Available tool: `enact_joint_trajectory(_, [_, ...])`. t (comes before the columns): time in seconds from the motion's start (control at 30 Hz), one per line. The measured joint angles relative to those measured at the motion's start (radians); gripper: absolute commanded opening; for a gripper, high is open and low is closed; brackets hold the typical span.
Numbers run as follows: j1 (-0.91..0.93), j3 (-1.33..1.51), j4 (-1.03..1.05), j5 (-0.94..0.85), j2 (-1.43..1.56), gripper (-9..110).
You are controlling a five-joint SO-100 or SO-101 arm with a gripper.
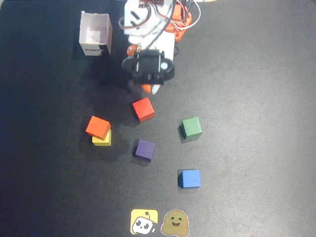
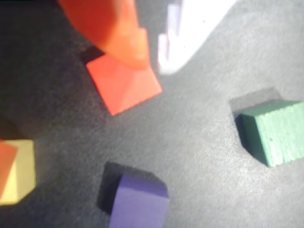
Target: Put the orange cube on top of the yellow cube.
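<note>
At left of centre in the overhead view, we see the orange cube (image 1: 98, 127) resting askew on the yellow cube (image 1: 102, 139).
We find a black mat (image 1: 256, 98), two unlettered stickers (image 1: 144, 221) at bottom; the gripper (image 2: 151, 61) holds nothing, fingers closed.

red cube (image 1: 143, 109), green cube (image 1: 191, 127), purple cube (image 1: 145, 149), blue cube (image 1: 189, 178)

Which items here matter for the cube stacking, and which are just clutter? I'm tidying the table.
Job: orange cube, resting atop yellow cube; gripper, empty.

Lying about: red cube, purple cube, green cube, blue cube, white box, two stickers.
</note>
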Motion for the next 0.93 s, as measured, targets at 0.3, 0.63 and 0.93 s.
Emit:
enact_joint_trajectory(0.3, [-0.009, 0.161, 0.023, 0.006, 0.213, 0])
enact_joint_trajectory(0.63, [-0.02, 0.227, -0.021, 0.031, 0.219, 0])
enact_joint_trajectory(0.93, [-0.031, 0.227, 0.104, 0.011, 0.219, 0])
